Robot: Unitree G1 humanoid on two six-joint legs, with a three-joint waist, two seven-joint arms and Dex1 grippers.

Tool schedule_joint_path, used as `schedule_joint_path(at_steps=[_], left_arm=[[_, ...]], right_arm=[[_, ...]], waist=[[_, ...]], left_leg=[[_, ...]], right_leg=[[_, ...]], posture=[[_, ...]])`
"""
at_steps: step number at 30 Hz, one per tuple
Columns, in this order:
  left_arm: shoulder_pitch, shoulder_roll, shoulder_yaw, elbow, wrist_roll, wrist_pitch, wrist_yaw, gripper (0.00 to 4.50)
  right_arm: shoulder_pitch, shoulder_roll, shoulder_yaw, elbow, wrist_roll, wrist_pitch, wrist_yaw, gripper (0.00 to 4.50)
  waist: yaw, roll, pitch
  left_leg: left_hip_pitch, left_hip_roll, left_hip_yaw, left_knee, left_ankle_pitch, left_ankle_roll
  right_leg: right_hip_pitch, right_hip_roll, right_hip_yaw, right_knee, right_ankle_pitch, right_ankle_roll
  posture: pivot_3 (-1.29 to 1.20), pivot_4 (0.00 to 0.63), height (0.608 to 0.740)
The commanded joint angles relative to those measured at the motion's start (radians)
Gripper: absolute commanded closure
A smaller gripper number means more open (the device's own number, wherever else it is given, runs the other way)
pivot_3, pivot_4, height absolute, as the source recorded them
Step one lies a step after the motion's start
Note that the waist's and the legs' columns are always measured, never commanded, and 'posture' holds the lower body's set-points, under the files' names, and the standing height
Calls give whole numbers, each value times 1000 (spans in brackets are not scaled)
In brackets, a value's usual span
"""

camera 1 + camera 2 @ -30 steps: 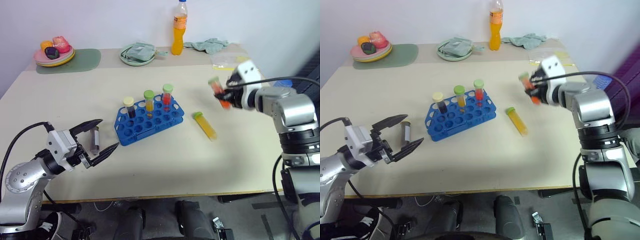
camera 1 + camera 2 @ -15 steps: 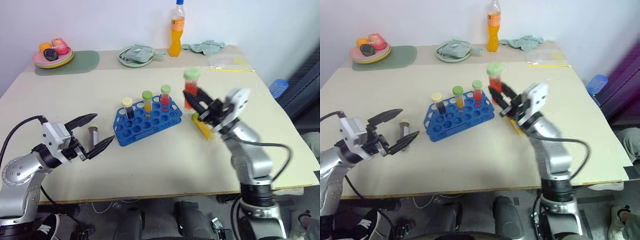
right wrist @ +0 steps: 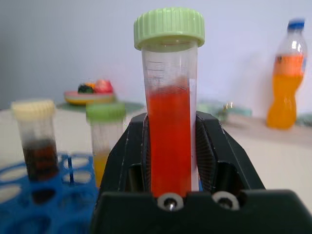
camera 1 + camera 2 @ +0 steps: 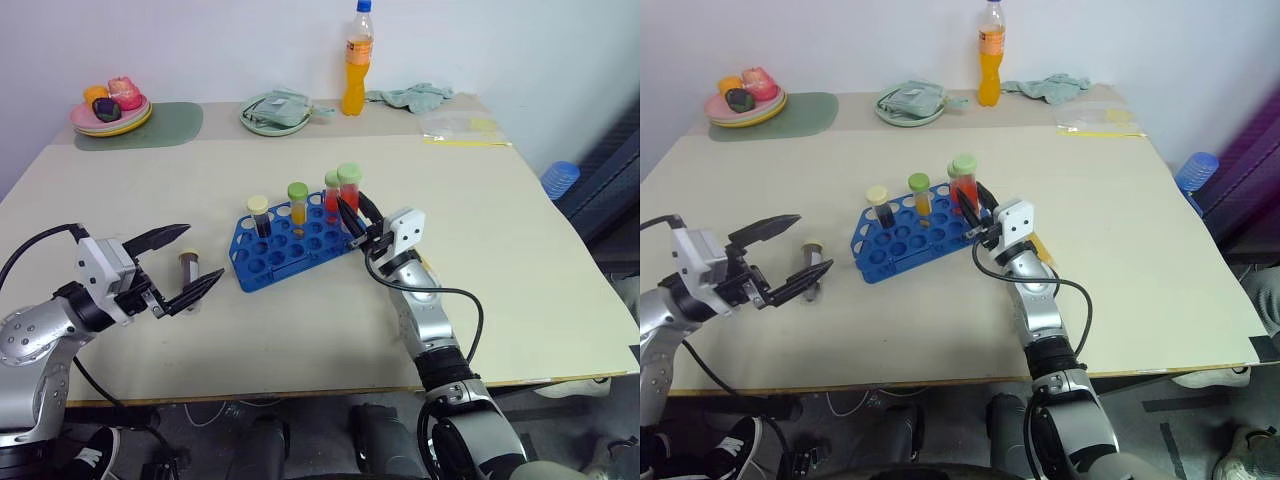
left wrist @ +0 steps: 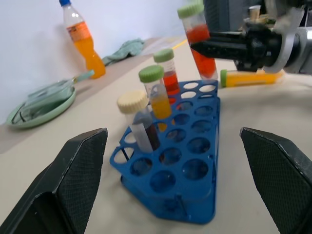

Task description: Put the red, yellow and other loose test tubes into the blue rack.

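The right gripper (image 4: 352,222) was clamped on a red test tube (image 3: 169,127) with a green cap, upright over the right end of the blue rack (image 4: 296,243), which held 3 tubes. The left gripper (image 4: 185,263) stood with fingers apart around a dark tube (image 4: 188,271) lying left of the rack. A yellow tube (image 5: 251,77) lay right of it.

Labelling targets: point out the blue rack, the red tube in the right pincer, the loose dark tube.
Blue plastic rack (image 4: 290,255), left eye view, holed top.
Green-capped red tube (image 3: 169,141), right wrist view, liquid.
Loose dark tube (image 4: 188,270), left eye view, body.
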Motion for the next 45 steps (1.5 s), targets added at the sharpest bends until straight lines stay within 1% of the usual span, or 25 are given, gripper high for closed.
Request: schedule_joint_path(at_steps=[1,10,21,25,27,28,31,32,33,36,37,39,41,42,45], left_arm=[[2,18,35,-44,-20,3,-1,0],[0,26,38,-48,-20,10,-2,0],[-3,34,44,-52,-24,21,-1,0],[-7,44,48,-52,-24,25,1,0],[-8,45,48,-51,-22,23,1,0],[-8,45,48,-51,-21,22,1,0],[-8,38,46,-53,-22,22,7,0],[-7,35,45,-56,-24,24,10,0],[-6,34,45,-58,-26,25,13,0],[4,27,40,-63,-20,17,16,0],[7,20,38,-72,-19,15,22,0],[10,12,35,-83,-19,15,31,0],[13,1,28,-95,-17,13,39,0],[15,-6,21,-98,-13,10,41,0],[13,-21,5,-93,-3,-2,41,0]], right_arm=[[-63,-4,-16,67,-5,-74,-10,3724],[-103,-5,-26,196,-9,-139,-11,3724],[-108,9,-31,238,-2,-160,-23,3724],[-119,23,-51,258,36,-149,-1,3724],[-121,22,-61,247,65,-137,28,2677],[-122,23,-63,244,74,-133,39,2278],[-110,-3,-57,192,48,-122,26,758],[-104,-12,-54,173,38,-119,21,306],[-100,-17,-52,162,34,-116,17,47],[-59,-35,-55,33,77,-48,37,47],[-22,-58,-49,-76,76,-3,36,47],[26,-86,-39,-216,70,63,30,47],[91,-152,-47,-433,100,210,30,47],[135,-202,-61,-545,136,306,41,47],[247,-307,-98,-721,223,510,60,47]], waist=[[-2,0,0],[-4,0,0],[-9,0,0],[-15,1,0],[-18,1,1],[-19,1,1],[-24,1,1],[-24,1,1],[-24,1,0],[-23,1,0],[-22,1,0],[-19,1,0],[-13,1,1],[-13,0,0],[2,0,0]], left_leg=[[0,0,0,0,0,0],[1,0,0,0,0,0],[1,0,0,0,0,0],[1,0,0,0,0,0],[1,0,0,0,0,0],[1,0,0,0,0,0],[1,0,0,0,0,0],[1,0,0,-1,0,0],[0,0,0,-1,0,0],[0,0,0,-1,0,0],[0,0,0,-1,0,0],[-1,0,0,-1,0,0],[-1,0,0,-1,0,0],[-1,-1,0,-1,0,0],[-1,-1,0,-1,0,0]], right_leg=[[0,0,0,0,0,0],[1,0,0,0,0,0],[0,0,0,0,0,0],[0,0,0,0,0,0],[0,0,1,0,0,0],[0,0,0,0,0,0],[0,0,1,0,0,0],[0,0,1,0,0,0],[0,0,1,0,0,0],[0,0,1,0,0,0],[0,0,1,0,0,0],[0,0,1,-1,0,0],[0,-1,1,-1,0,0],[0,-2,1,-1,-1,1],[0,-2,1,-3,-3,4]], posture=[[0,150,740],[0,150,740],[0,150,740],[0,150,740],[0,150,740],[0,150,740],[0,150,740],[0,150,740],[0,150,740],[0,150,740],[0,150,740],[0,150,740],[0,150,740],[0,150,740],[0,150,740]])
